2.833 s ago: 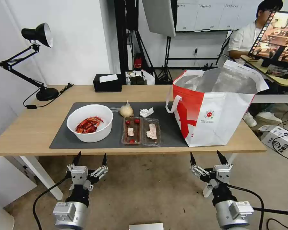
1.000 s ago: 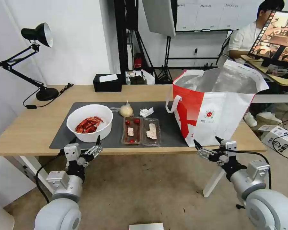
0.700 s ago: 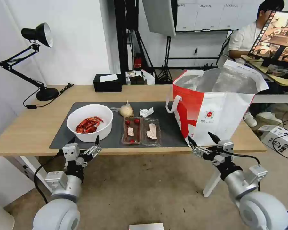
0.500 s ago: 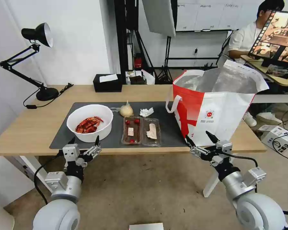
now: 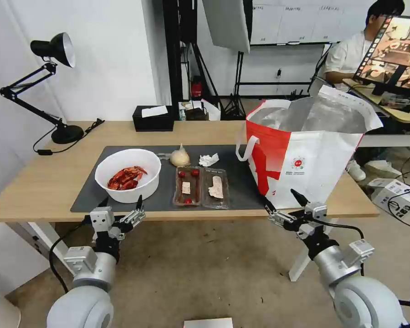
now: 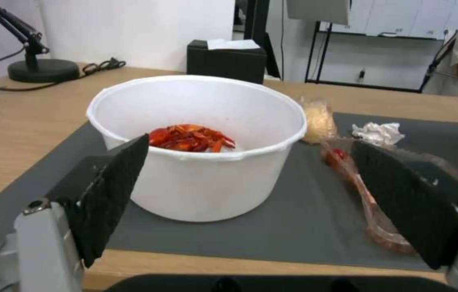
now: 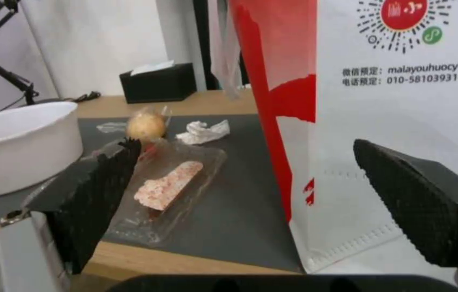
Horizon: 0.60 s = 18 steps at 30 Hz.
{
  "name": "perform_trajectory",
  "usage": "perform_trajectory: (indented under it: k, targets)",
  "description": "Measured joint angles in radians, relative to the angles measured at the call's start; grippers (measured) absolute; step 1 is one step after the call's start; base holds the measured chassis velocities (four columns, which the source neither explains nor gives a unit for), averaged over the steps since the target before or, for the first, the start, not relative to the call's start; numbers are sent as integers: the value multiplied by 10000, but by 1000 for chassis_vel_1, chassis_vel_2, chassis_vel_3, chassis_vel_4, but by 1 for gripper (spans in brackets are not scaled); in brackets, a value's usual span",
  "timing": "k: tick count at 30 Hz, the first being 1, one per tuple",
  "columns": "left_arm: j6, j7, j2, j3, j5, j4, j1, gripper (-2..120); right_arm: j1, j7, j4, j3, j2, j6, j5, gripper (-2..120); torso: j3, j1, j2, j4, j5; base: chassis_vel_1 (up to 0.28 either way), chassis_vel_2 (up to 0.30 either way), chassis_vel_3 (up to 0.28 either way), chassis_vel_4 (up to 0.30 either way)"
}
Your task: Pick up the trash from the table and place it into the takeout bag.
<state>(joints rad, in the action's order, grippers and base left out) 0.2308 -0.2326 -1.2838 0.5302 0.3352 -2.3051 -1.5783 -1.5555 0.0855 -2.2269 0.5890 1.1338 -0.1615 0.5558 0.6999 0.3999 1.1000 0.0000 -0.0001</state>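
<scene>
Both grippers — left gripper (image 5: 121,210), right gripper (image 5: 282,204) — hover with jaws released at the counter's (image 5: 41,182) near edge; the white bowl (image 5: 128,175) on the grey mat (image 5: 241,187) looks rigid yet light — best taken by its rim.

On the worktop (image 5: 45,182) we see the bowl (image 5: 128,175) left, box (image 5: 200,187) middle, bag (image 5: 305,155) right.

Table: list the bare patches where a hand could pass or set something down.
Free: table wood between lamp base and bowl; back strip beside tissue box. Crowded: mat middle, where knotted bag, tissue, clamshell and takeout bag cluster.
</scene>
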Motion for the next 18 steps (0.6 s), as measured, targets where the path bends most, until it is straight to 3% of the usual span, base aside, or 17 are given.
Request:
perform_trajectory:
  k: [18]
  targets:
    - [38,49,32,67,7,45,-52,100,109,-227,-23,-156,-29,-365,517,100,0,0,0,0,0,0,0,0,0]
